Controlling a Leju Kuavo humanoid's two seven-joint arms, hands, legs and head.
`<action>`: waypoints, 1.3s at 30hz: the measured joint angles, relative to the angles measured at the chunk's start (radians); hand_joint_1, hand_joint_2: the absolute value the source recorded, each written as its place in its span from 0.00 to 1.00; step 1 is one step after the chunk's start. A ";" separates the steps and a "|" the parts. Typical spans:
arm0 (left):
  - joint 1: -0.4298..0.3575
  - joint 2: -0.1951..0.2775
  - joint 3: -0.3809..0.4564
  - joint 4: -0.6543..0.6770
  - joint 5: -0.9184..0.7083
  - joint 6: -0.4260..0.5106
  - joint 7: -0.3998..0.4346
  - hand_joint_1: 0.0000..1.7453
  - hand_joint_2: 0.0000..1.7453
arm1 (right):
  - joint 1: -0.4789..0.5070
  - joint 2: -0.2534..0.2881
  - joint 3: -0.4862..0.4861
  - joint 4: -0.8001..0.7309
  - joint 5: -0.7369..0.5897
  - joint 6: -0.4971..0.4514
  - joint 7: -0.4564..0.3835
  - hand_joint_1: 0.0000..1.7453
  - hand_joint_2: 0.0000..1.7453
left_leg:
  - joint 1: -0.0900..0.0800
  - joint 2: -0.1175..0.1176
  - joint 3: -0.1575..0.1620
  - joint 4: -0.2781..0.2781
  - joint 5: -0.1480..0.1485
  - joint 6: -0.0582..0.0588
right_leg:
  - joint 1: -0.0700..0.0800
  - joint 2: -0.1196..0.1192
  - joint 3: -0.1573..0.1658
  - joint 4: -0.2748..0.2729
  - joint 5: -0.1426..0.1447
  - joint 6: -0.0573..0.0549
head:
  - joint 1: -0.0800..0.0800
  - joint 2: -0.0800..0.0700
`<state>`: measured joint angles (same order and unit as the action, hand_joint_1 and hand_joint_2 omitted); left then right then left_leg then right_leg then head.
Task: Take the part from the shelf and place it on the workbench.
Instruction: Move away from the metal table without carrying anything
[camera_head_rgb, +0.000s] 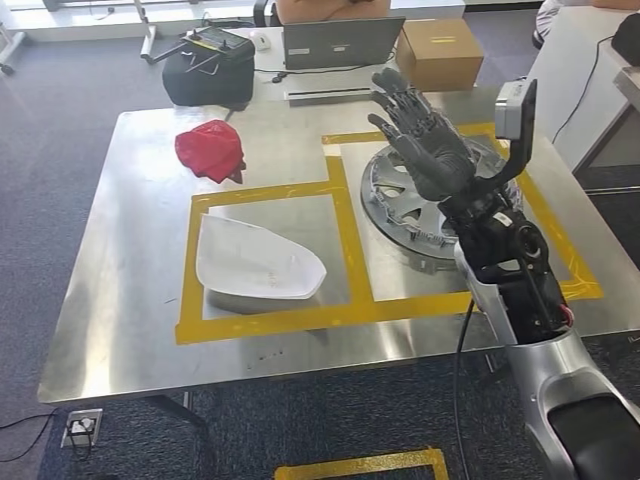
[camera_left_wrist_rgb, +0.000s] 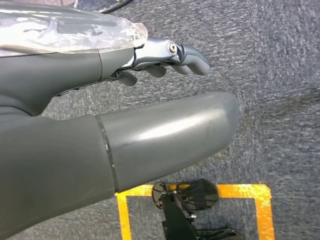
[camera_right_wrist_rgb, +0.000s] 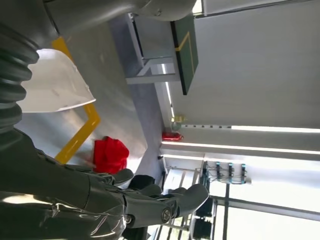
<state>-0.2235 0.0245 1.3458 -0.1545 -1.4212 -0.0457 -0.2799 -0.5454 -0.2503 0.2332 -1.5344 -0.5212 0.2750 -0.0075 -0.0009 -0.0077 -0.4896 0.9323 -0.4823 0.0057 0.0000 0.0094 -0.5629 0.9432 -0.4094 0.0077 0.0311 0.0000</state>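
A silver wheel cover (camera_head_rgb: 392, 192) lies flat inside the right yellow-taped box on the steel workbench (camera_head_rgb: 128, 300). My right hand (camera_head_rgb: 423, 140) hovers just above it, fingers spread and holding nothing. In the right wrist view the same hand (camera_right_wrist_rgb: 113, 200) is stretched out empty. A white curved part (camera_head_rgb: 253, 262) lies in the left taped box, and it appears again as the white part (camera_right_wrist_rgb: 56, 82) in the right wrist view. My left hand (camera_left_wrist_rgb: 151, 135) hangs over the carpet, fingers extended, with nothing in it.
A red cloth (camera_head_rgb: 209, 150) lies on the bench's far left. Beyond the bench sit a black bag (camera_head_rgb: 207, 68), a laptop (camera_head_rgb: 341, 42) and a cardboard box (camera_head_rgb: 439, 52). A yellow tape square (camera_head_rgb: 355, 465) marks the carpet at my feet.
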 joint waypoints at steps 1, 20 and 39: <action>0.002 0.000 0.000 0.000 0.000 0.001 0.000 0.00 0.00 | 0.019 -0.004 -0.011 -0.009 -0.010 0.004 -0.005 0.00 0.00 | 0.000 0.000 0.000 0.000 0.000 0.000 | 0.000 0.000 0.000 0.000 0.000 0.000 | 0.000 0.000; 0.001 -0.006 0.000 0.000 -0.016 0.004 0.008 0.00 0.00 | 0.155 -0.025 -0.118 -0.099 0.003 -0.008 -0.002 0.00 0.00 | 0.027 0.006 0.039 -0.035 0.004 0.007 | -0.037 -0.005 -0.085 0.161 -0.028 0.062 | 0.019 0.000; -0.011 -0.002 0.000 -0.001 -0.023 0.007 0.011 0.00 0.00 | 0.151 -0.024 -0.136 -0.109 0.019 -0.009 -0.010 0.00 0.00 | 0.010 0.003 -0.067 0.041 0.024 -0.007 | -0.018 0.000 -0.009 0.029 -0.018 0.017 | -0.016 0.000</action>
<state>-0.2341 0.0225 1.3458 -0.1556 -1.4443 -0.0387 -0.2688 -0.3946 -0.2747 0.0977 -1.6438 -0.5017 0.2663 -0.0177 0.0090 -0.0046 -0.5563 0.9733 -0.4587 -0.0010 -0.0178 0.0092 -0.5719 0.9721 -0.4279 0.0252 0.0154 0.0000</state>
